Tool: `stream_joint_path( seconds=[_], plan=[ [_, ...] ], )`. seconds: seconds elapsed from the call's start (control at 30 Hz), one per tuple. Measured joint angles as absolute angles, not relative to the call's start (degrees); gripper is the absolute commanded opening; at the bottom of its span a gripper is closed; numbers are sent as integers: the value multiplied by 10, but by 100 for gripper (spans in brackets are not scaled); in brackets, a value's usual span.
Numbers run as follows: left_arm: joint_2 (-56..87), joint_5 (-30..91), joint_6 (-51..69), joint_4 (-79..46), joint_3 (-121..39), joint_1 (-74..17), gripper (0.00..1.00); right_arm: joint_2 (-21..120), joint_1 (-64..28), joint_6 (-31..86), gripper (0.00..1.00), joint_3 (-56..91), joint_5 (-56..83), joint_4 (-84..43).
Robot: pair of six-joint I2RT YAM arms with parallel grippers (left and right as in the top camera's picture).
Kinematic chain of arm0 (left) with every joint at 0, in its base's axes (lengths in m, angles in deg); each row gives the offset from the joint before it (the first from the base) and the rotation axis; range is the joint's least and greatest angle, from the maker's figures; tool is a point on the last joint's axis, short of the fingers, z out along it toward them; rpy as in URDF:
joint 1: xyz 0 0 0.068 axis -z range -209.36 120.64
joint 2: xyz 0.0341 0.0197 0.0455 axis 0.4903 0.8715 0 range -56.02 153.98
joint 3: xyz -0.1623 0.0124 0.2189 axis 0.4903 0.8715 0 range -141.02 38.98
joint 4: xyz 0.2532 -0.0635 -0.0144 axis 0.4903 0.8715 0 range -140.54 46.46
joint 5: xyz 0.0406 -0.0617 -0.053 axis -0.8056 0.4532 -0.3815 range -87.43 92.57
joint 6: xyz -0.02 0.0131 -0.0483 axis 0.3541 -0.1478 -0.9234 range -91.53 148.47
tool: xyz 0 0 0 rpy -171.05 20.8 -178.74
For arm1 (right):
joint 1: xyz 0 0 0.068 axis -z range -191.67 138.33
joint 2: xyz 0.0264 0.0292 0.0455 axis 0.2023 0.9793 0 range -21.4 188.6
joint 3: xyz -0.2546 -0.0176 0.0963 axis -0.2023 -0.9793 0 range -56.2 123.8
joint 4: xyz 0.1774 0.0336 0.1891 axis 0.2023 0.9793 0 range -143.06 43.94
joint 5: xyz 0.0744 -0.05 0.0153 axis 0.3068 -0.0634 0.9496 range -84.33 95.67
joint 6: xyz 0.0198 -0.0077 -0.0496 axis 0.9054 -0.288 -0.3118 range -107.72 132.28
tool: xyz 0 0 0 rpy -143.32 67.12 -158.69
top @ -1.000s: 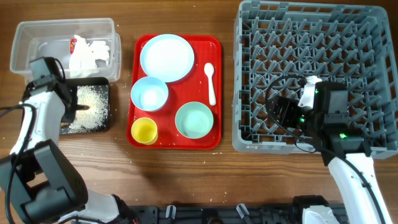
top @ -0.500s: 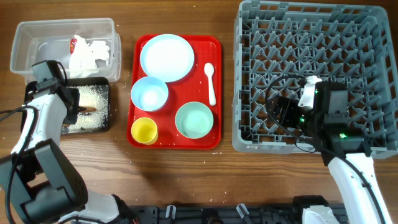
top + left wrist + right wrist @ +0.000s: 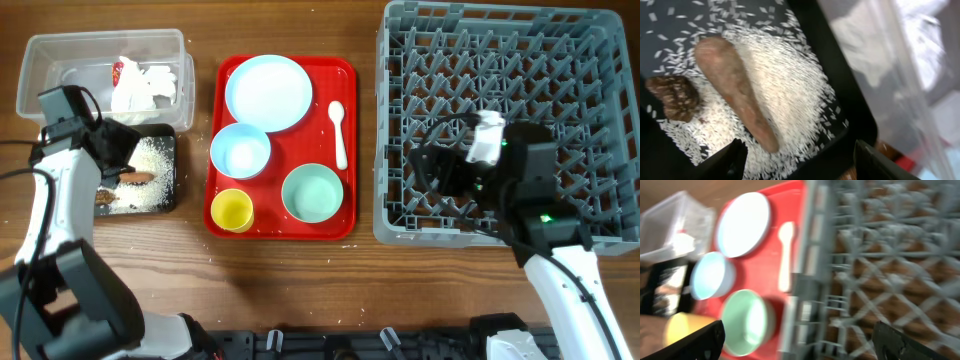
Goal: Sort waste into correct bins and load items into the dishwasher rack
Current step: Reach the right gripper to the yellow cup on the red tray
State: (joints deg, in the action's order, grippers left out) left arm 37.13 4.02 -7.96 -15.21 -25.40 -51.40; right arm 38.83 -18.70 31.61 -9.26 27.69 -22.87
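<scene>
My left gripper (image 3: 122,158) (image 3: 800,165) hangs open over the black tray (image 3: 168,135) (image 3: 852,117). In that tray the long brown root piece (image 3: 136,178) (image 3: 735,85) lies free on loose rice (image 3: 152,160) (image 3: 790,70), beside a small dark lump (image 3: 672,97). The clear tub (image 3: 60,60) (image 3: 900,75) holds white napkins (image 3: 152,86) and a red-and-white wrapper (image 3: 120,72). My right gripper (image 3: 428,166) (image 3: 797,345) is open and empty above the grey dishwasher rack (image 3: 520,60) (image 3: 880,270). The plate (image 3: 267,92) (image 3: 742,224), blue bowl (image 3: 240,150), green bowl (image 3: 312,192) (image 3: 747,320), yellow cup (image 3: 232,210) and spoon (image 3: 338,130) (image 3: 786,255) sit apart from both grippers.
All the dishes rest on a red serving tray (image 3: 345,225) between the bins and the rack. The rack's near-left wall stands right beside the tray's edge. Bare wooden table (image 3: 300,290) runs along the front.
My left gripper has opened and drawn back up, leaving the root piece lying in the black tray. The right gripper has shifted a little up and left over the rack.
</scene>
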Motion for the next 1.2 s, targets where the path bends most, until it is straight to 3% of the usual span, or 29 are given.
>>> stream_joint_path(
  seconds=[0.37,0.67,0.8,0.83,1.2],
  plan=[
    [288,131,49,-119,-257,-490,68,478,-410,379,95,12,236,-263],
    [281,56,91,-15,-369,-387,67,715,-477,356,96,285,174,-21],
    [277,38,93,13,-400,-385,84,763,-493,339,100,325,180,-13],
    [276,36,95,14,-400,-385,99,774,-498,333,100,325,203,-25],
    [277,31,96,27,-400,-385,100,797,-578,370,97,324,246,-124]
  ],
)
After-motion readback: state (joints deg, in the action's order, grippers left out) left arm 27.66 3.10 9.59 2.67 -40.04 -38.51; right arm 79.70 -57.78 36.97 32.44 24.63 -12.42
